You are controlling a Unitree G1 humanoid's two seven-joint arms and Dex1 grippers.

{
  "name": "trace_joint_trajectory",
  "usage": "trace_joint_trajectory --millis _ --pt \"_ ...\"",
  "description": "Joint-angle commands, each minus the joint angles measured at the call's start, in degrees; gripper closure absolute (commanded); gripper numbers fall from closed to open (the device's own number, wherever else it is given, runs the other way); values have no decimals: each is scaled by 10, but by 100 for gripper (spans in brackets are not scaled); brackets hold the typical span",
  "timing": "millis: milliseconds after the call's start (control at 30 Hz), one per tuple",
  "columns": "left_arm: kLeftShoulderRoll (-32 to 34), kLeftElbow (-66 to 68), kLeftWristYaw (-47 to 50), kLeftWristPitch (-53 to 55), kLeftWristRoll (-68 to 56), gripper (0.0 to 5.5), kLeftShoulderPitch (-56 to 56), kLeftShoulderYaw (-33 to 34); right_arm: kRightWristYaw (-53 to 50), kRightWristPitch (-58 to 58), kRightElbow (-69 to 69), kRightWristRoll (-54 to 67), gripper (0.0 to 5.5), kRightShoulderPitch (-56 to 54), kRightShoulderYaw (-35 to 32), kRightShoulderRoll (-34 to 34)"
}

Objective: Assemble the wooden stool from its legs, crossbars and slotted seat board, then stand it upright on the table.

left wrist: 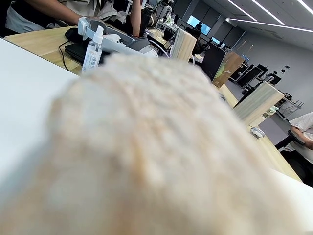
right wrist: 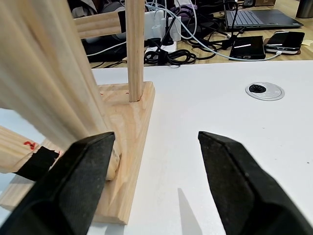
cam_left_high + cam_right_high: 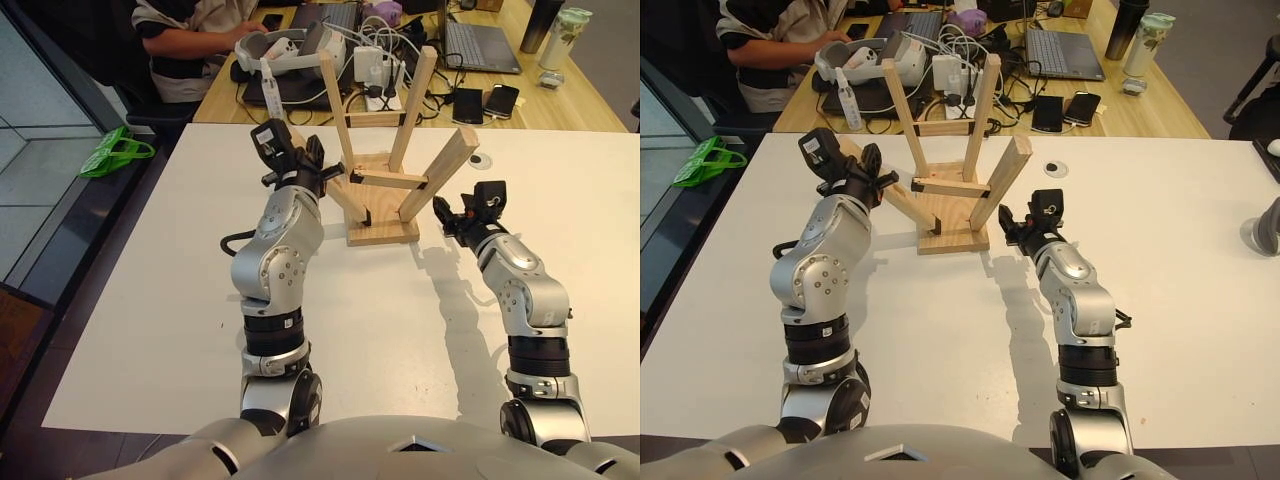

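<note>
A round cable grommet (image 3: 481, 159) sits in the white table (image 3: 350, 340) just beyond the right claw (image 3: 452, 214). Farther past it, the wooden desk (image 3: 580, 100) bears two phones (image 3: 485, 102) and a laptop (image 3: 480, 45). Beyond the left claw (image 3: 330, 172) are a headset (image 3: 290, 48) and a spray bottle (image 3: 847, 88). A green bag (image 3: 115, 153) lies on the floor, well out to that claw's left.
</note>
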Motion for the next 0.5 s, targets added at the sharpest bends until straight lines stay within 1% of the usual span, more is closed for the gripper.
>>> trace_joint_trajectory --millis 33,167,267,300,400,500 --pt "-6 -22 16 10 17 450 35 17 -1 2 -2 -2 234 -4 -5 -5" --pt "-9 -26 6 6 14 450 34 19 -3 3 -3 -2 234 -3 -7 -6" --pt "3 -15 -10 23 21 450 42 2 -2 3 -1 -2 234 -6 -6 -5" --pt "16 -14 -21 30 29 450 44 -10 -2 3 -1 -2 234 -7 -6 -6" --pt "84 -9 -85 54 53 450 43 -52 -3 4 -3 -1 234 -9 -6 -6" --pt "138 9 -128 79 63 450 29 -57 -2 6 -3 0 234 -11 -7 -6"
